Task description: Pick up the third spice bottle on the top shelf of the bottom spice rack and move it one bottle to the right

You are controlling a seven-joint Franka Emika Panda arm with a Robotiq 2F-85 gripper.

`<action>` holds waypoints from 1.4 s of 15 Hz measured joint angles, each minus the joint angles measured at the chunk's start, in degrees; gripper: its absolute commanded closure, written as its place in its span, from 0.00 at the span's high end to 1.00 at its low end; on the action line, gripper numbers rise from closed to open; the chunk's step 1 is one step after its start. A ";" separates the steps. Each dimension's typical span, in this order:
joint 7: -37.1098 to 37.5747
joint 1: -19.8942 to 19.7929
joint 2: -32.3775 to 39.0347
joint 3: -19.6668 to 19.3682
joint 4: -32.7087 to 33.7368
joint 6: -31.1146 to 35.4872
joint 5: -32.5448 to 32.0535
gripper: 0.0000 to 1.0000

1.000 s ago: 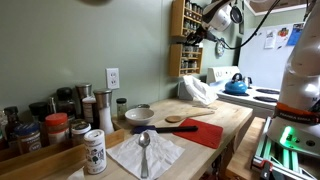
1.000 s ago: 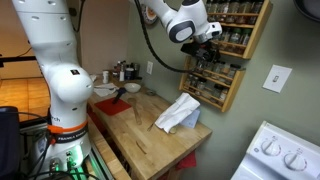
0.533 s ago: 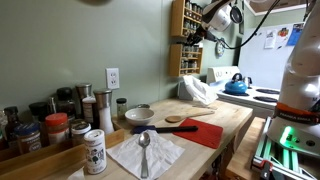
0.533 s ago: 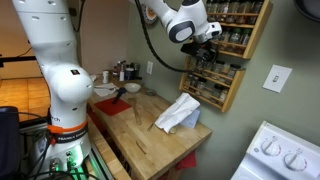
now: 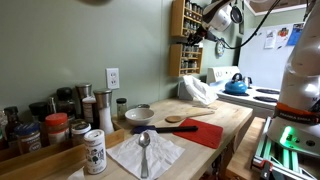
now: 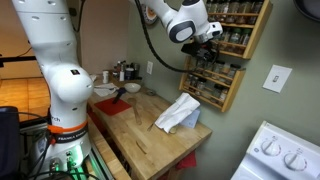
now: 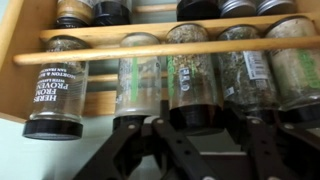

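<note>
In the wrist view a row of spice bottles lies behind the wooden rail [image 7: 160,47] of the rack shelf. The third spice bottle [image 7: 188,70], with a green label and a black cap, sits between my gripper's [image 7: 200,120] black fingers [image 7: 157,127], which are shut on its cap. A Herbes de Provence bottle [image 7: 52,85] and a second bottle [image 7: 139,75] lie to its left, two more [image 7: 241,68] to its right. In both exterior views the gripper [image 5: 197,36] [image 6: 207,43] is up at the wall-mounted spice rack [image 5: 187,45] [image 6: 226,82].
Below the rack, the wooden counter [image 6: 140,125] carries a crumpled white cloth [image 6: 178,113], a red mat [image 5: 200,131], a bowl [image 5: 139,116], a wooden spoon [image 5: 181,119] and a spoon on a napkin [image 5: 145,152]. Spice jars [image 5: 58,125] crowd the near end. A blue kettle [image 5: 236,86] stands on the stove.
</note>
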 measured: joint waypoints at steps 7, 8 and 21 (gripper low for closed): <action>-1.43 0.04 -1.03 -0.75 -0.03 0.00 0.11 0.31; -1.77 0.07 -1.28 -0.80 -0.04 0.01 0.31 0.31; -3.84 2.22 -0.67 -1.38 -0.68 0.32 5.72 0.81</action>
